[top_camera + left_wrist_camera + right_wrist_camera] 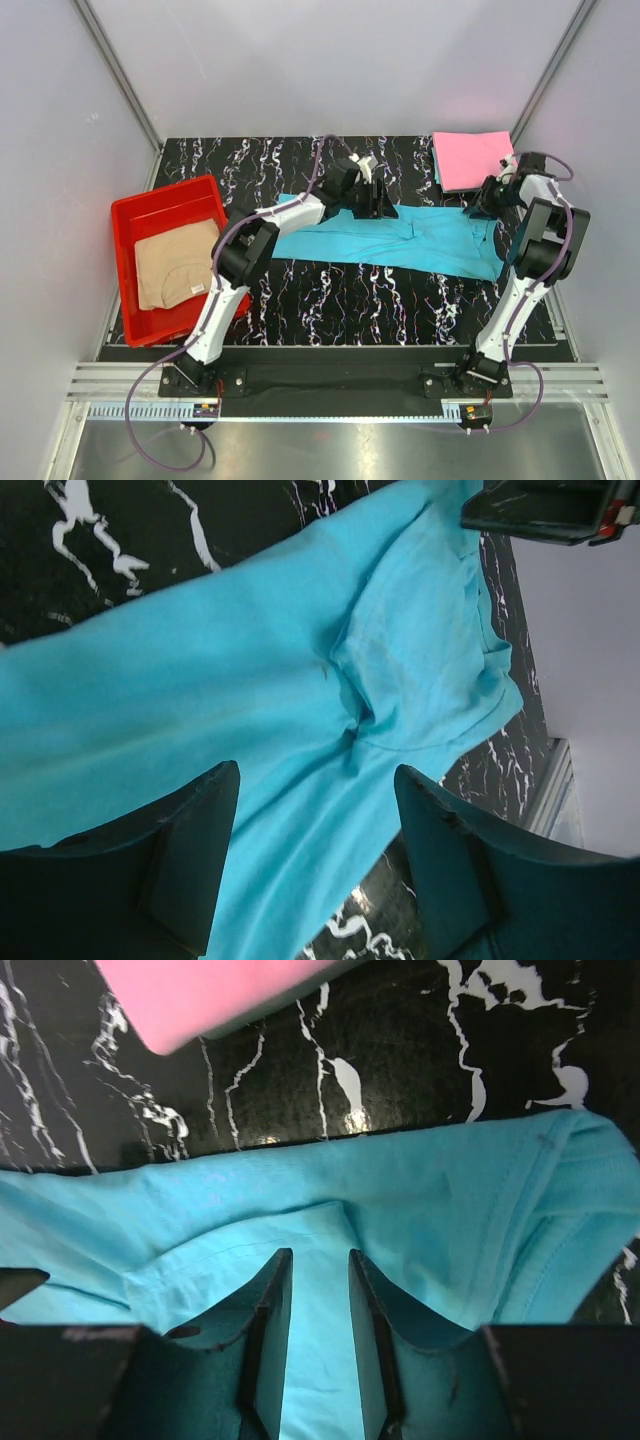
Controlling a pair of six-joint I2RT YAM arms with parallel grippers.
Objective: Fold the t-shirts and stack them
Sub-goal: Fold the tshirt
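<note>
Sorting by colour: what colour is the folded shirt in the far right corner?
The shirt is pink; top view.

i can read no words, labels, brands, numbers or signs anywhere, not on the turquoise t-shirt (420, 245) nor the counter (380, 300).

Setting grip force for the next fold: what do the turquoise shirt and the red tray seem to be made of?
The turquoise shirt: soft knit cloth, probably cotton jersey, matte; it wrinkles and drapes flat, with a stitched seam visible up close. The red tray: apparently rigid plastic, smooth, perhaps slightly glossy, with straight moulded walls.
</note>
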